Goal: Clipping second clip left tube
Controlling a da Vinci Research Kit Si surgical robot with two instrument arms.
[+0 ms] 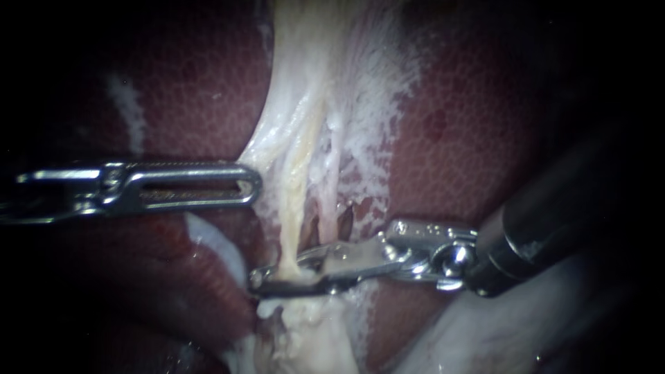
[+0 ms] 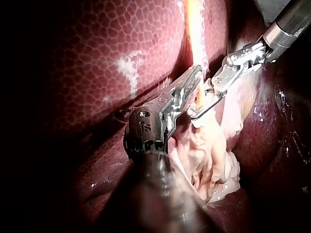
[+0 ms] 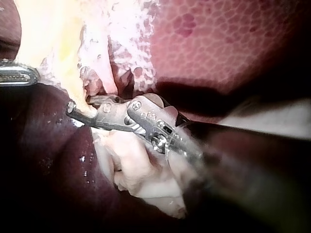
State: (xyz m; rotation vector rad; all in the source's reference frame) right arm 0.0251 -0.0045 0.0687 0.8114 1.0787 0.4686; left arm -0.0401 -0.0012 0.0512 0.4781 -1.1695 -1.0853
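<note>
Over the liver (image 1: 194, 83) the left tube (image 1: 299, 187) runs lengthwise down the endoscope view, and our right instrument (image 1: 429, 253), the nearer one, lies square across it, its pincer (image 1: 277, 271) open around the tube low down, our left instrument (image 1: 173, 185) just beside.

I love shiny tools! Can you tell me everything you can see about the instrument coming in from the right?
The right instrument has a dark, smooth shaft coming in from the right. It ends in a shiny silver metal joint with small round pins. Two thin metal jaws reach out from the joint, lying almost level. They are open around the left tube, a pale yellowish strand, with one jaw on each side. Dark red liver lies behind it.
</note>
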